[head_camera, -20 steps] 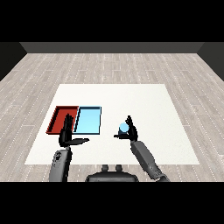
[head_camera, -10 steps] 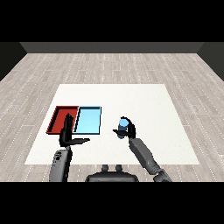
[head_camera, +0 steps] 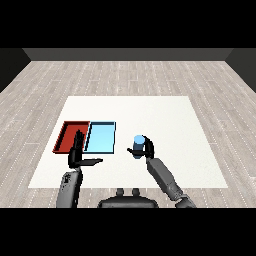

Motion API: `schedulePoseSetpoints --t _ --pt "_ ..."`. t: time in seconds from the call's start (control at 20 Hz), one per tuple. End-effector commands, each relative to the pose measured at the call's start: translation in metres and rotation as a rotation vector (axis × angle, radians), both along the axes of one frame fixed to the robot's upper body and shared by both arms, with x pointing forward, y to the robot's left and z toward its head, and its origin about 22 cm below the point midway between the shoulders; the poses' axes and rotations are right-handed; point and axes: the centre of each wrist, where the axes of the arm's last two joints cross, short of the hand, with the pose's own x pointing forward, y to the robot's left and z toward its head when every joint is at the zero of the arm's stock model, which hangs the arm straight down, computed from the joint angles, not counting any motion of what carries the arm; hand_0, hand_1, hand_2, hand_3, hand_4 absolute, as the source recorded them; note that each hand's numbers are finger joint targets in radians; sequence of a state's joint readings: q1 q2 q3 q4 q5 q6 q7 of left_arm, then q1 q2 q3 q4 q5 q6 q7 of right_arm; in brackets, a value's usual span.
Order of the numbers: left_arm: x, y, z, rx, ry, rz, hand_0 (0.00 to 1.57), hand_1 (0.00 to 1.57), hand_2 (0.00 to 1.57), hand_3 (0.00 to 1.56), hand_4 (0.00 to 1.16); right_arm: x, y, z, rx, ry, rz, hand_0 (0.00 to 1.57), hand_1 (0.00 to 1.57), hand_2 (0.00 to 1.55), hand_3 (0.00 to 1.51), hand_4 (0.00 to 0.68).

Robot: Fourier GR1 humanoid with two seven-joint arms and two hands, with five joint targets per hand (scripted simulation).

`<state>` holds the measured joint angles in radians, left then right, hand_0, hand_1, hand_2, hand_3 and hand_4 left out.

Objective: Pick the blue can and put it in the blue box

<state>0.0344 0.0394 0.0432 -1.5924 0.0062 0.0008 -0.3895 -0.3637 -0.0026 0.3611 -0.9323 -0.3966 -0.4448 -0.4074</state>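
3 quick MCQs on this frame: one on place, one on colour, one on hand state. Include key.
1. The blue can stands:
A. in the red tray
B. on the table, right of the light blue tray
C. in the light blue tray

2. The tray next to the can is:
A. light blue
B. red
C. green

3. The right hand is:
A. flat on the table
B. curled round the can
C. over the red tray

Key: B, the can is outside both trays; A, the light blue tray lies between the red tray and the can; B, its fingers wrap the can.
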Motion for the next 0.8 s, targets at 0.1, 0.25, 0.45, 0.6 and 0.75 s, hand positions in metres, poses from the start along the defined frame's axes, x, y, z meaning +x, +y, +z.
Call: schedulePoseSetpoints --t 0.1,0.25,0.45,0.6,0.75 --pt "0.001 -0.001 0.006 -0.015 0.027 -0.024 0.00 0.00 0.00 0.00 0.00 -0.018 0.003 0.005 -0.088 -0.120 0.008 1.45 1.45 1.47 1.35 0.477" --pt "-0.009 -0.007 -0.012 0.003 -0.003 -0.033 0.00 0.00 0.00 0.00 0.00 0.017 -0.008 0.045 -0.105 -0.168 0.014 1.45 1.45 1.47 1.37 0.498" --pt "0.001 0.002 0.002 0.040 0.010 -0.051 0.00 0.00 0.00 0.00 0.00 -0.003 0.029 0.049 -0.062 -0.210 0.057 1.46 1.46 1.48 1.36 0.512" --pt "0.008 -0.036 -0.019 -0.025 0.025 -0.127 0.00 0.00 0.00 0.00 0.00 -0.008 0.030 0.060 -0.077 -0.229 0.081 1.47 1.47 1.48 1.38 0.525" --pt "0.004 -0.059 -0.010 -0.005 0.027 -0.130 0.00 0.00 0.00 0.00 0.00 0.009 0.035 0.071 -0.075 -0.253 0.107 1.45 1.45 1.47 1.36 0.534"
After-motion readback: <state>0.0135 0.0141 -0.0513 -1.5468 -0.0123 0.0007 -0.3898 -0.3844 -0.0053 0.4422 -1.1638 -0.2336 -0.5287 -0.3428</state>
